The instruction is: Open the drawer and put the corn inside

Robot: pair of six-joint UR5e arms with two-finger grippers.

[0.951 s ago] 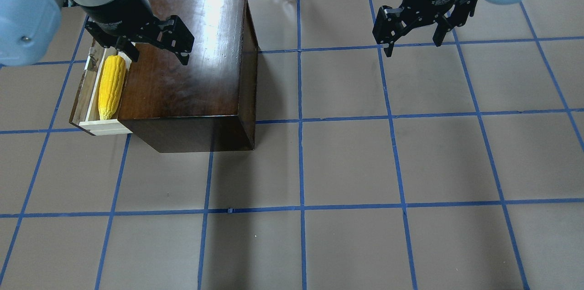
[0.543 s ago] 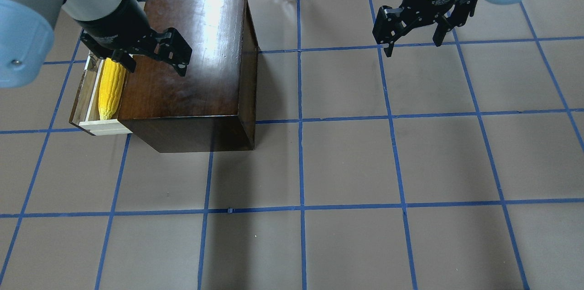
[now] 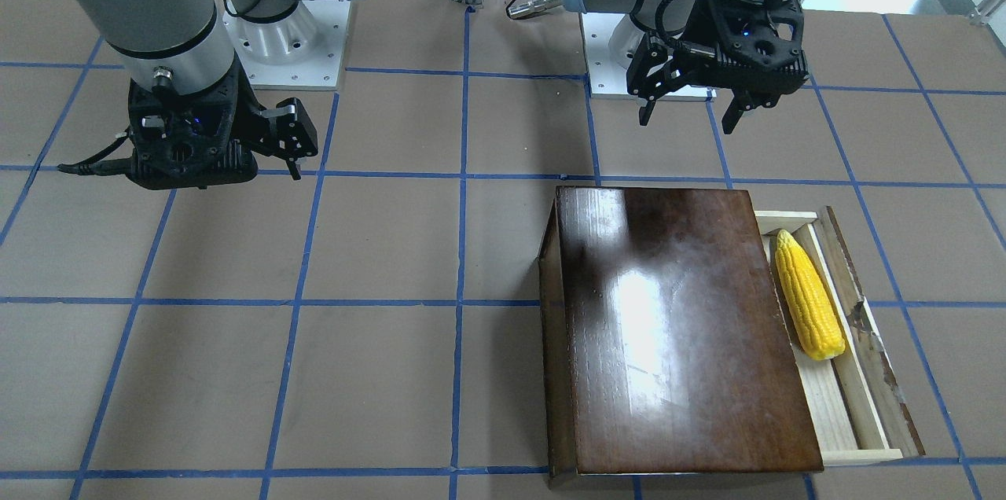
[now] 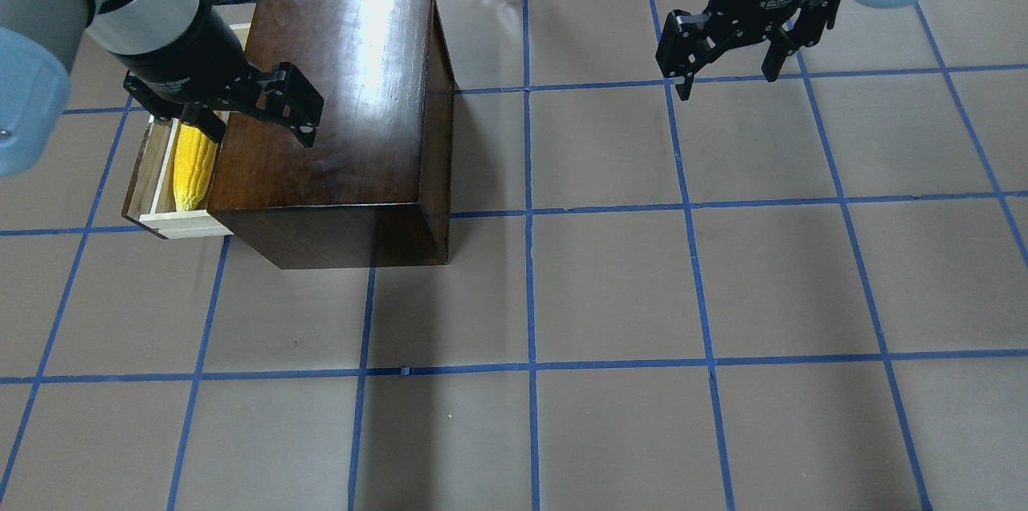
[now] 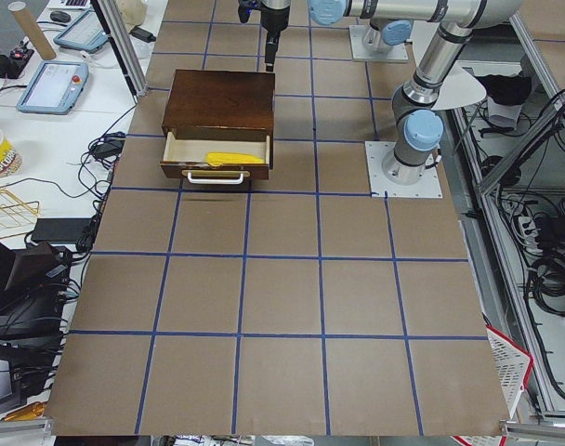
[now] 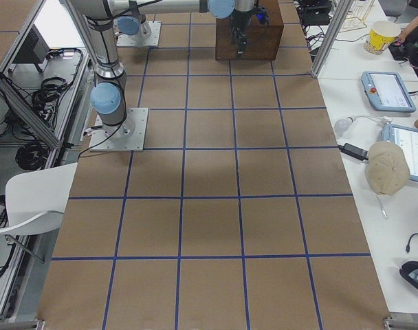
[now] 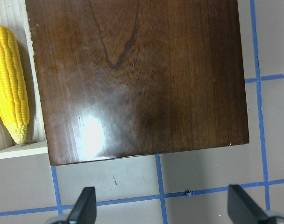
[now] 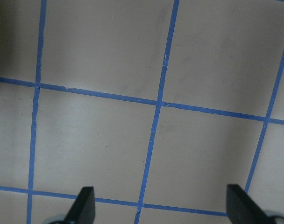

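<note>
Left claw (image 4: 259, 119): fingers spread wide, holding nothing. It hangs above the top of the dark-brown wooden box (image 4: 337, 109), over the edge on the robot's base side. In the left wrist view the fingertips (image 7: 83, 207) frame the box's near edge and a strip of brown surface (image 4: 610, 286) crossed by blue tape lines (image 4: 530, 286).

The drawer (image 3: 860, 374) stands pulled out of the box on the side facing away from the right claw (image 4: 727, 83). Its dark front panel (image 3: 874, 343) forms the outermost edge, and its pale end wall shows at the robot's end.

The corn (image 3: 808, 297) lies flat inside the drawer, lower than the left claw and just outboard of it. It lies lengthwise along the box wall, pointed end toward the robot's base. Seen from the left wrist, the cob sits beyond the outer fingertip, its side close against the box's top edge. Pale drawer floor shows past its blunt end.

Right claw: fingers likewise spread wide, nothing held. It hangs well apart from the box, on the side opposite the drawer. Only taped surface shows between its fingertips (image 8: 83, 205). A broad stretch of surface separates the two claws.
</note>
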